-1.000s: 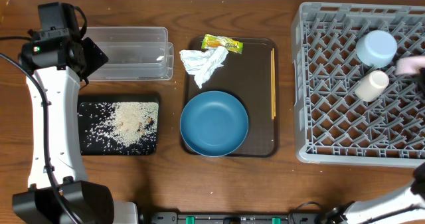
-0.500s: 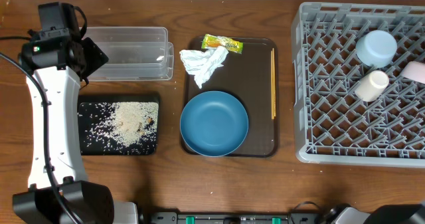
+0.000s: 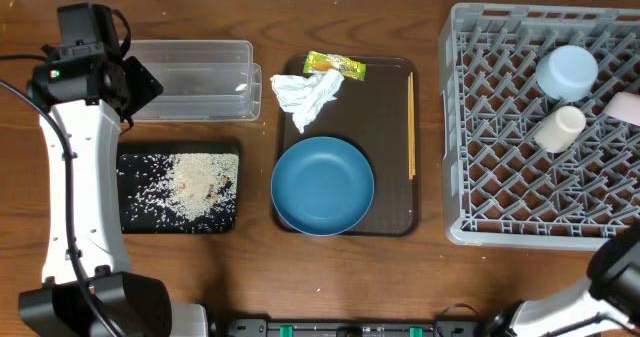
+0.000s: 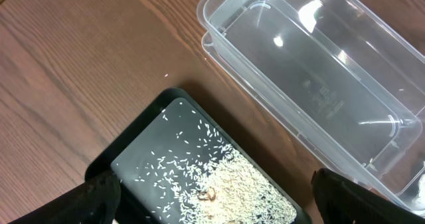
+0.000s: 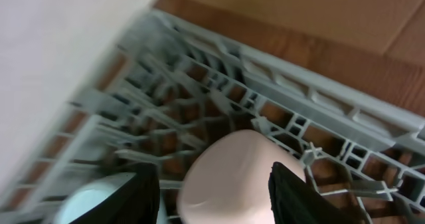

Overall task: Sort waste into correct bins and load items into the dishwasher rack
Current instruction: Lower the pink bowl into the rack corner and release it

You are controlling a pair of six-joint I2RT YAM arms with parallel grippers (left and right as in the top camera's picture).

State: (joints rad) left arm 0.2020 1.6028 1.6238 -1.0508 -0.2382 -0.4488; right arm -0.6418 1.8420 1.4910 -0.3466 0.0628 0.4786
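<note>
My left gripper [image 3: 133,82] is open and empty [image 4: 222,201], above the black tray [image 4: 126,161] of rice crumbs [image 3: 190,187] and next to the clear tub [image 3: 195,77]. My right gripper [image 5: 219,194] is open above the pink bowl [image 5: 232,174], which lies in the grey rack [image 3: 500,177] at its right edge [image 3: 626,105]. The light-blue bowl [image 3: 566,72] and white cup [image 3: 559,129] are also in the rack. The dark-blue plate [image 3: 323,187], napkin [image 3: 308,92], wrapper [image 3: 335,67] and chopsticks [image 3: 411,127] lie on the brown tray [image 3: 385,177].
The right arm [image 3: 620,272] shows only at the bottom right corner of the overhead view, below the rack. The left arm [image 3: 75,177] runs down the table's left side. The right wrist view is blurred.
My right gripper has left the pink bowl in the rack and drawn back out of the overhead view; its arm now shows at the bottom right. The left arm has not moved.
</note>
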